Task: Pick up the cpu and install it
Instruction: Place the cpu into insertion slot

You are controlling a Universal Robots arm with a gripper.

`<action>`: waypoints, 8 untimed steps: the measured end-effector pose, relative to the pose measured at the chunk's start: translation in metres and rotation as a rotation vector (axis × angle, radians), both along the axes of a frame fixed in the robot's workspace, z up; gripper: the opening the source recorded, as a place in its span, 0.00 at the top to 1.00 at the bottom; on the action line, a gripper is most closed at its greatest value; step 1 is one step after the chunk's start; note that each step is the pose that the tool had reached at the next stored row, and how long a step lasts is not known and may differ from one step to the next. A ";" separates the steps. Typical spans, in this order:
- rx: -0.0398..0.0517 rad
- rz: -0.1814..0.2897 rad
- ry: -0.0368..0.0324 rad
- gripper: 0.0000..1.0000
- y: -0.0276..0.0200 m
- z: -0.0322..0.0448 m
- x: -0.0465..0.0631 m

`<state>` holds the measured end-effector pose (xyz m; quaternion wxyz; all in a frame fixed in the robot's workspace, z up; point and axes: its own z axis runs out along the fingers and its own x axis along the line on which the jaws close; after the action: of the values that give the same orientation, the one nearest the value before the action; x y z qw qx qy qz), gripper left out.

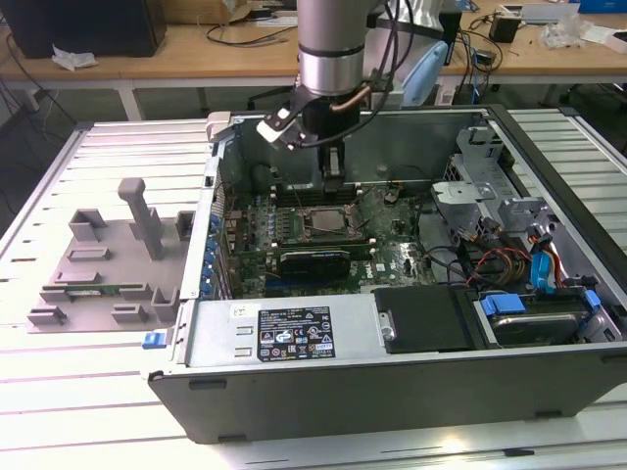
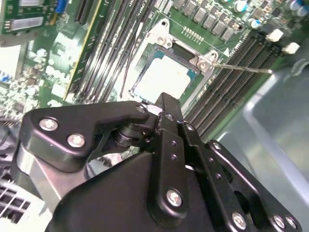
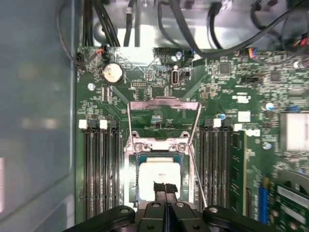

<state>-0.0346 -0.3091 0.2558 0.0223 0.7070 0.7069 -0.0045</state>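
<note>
End effector (image 3: 165,187) pressed together, holding nothing, tips a short way above the cpu (image 3: 157,170); not touching. The cpu lies flat in the motherboard socket inside the open case (image 1: 392,357), load plate (image 3: 164,102) raised. Reads as seating step, nearly done. Next move calls for a flush chip before any clamping.

An open computer case (image 1: 392,382) lies on a pale slatted table (image 1: 88,421), with a black label (image 1: 294,335) on its near side. Inside, the green motherboard (image 3: 231,96) carries a round coin battery (image 3: 113,73) and black memory slots (image 3: 99,169) flanking the socket (image 3: 131,159), whose metal load frame (image 3: 164,103) stands hinged open. On the exterior view's left, a grey moulded fixture (image 1: 98,269) rests beside the case, and a wooden bench (image 1: 176,44) runs behind
</note>
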 end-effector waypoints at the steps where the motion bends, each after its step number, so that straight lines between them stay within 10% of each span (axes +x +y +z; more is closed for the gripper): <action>1: -0.0005 0.000 -0.0001 0.89 0.0000 0.0022 0.000; 8: -0.0017 0.000 0.0000 0.89 0.0000 0.0028 0.000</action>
<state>-0.0346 -0.3090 0.2587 0.0229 0.7069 0.7069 -0.0051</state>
